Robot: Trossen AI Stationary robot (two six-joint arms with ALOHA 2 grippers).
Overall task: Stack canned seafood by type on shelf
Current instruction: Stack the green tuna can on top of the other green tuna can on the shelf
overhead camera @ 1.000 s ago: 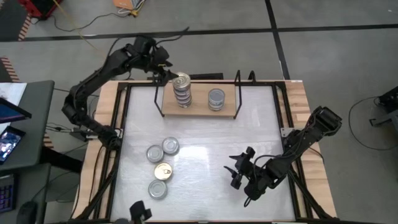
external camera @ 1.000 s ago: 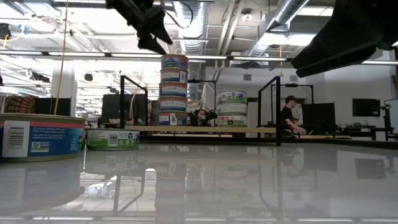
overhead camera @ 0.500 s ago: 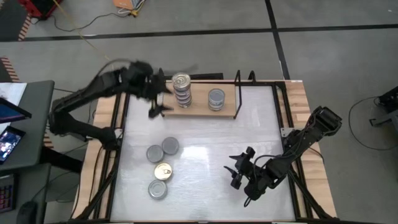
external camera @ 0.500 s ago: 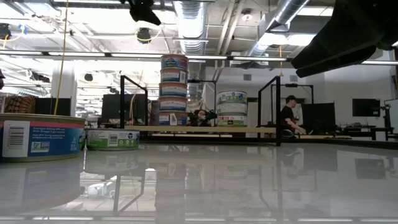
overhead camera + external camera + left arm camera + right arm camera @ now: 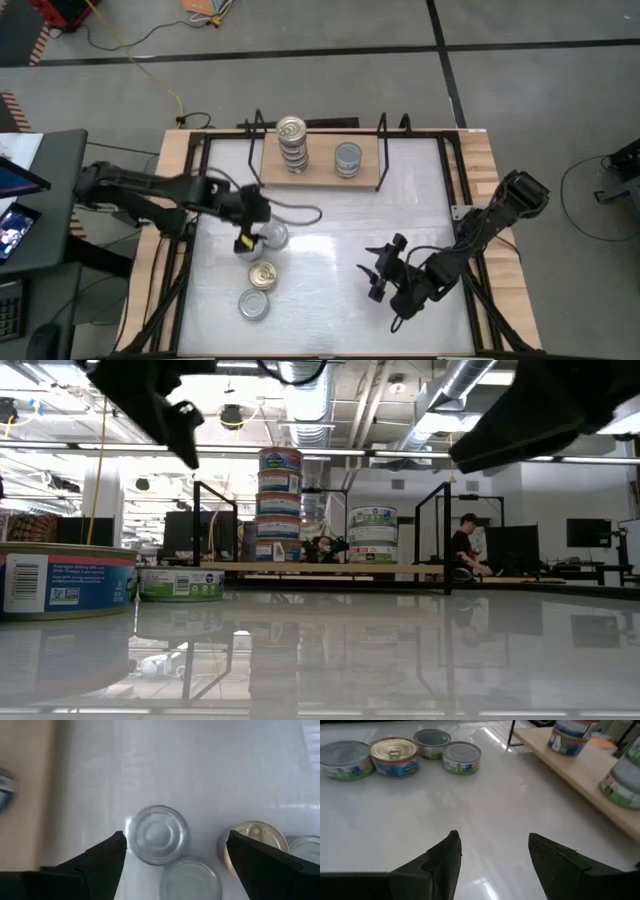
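On the shelf by the far edge of the white table, there's a tall stack of tins w/ a gold lid on top, and a shorter stack topped silver-grey, toward the shelf's right end. Four loose tins sit near the table's left edge: two silver ones touching, partly hidden under the left gripper, then a gold-top tin and another silver tin closer to the front edge.

Left gripper hangs right over that pair, fingers spread wide, nothing in them; in its wrist view a silver lid sits btwn the finger tips, a 2nd one cut off by the frame edge.

Right gripper waits above the front-right part of the table, jaws apart and empty.

Low view: both arms are just dark shapes overhead, the near blue tin's label partly readable. A person shows way back in the room.
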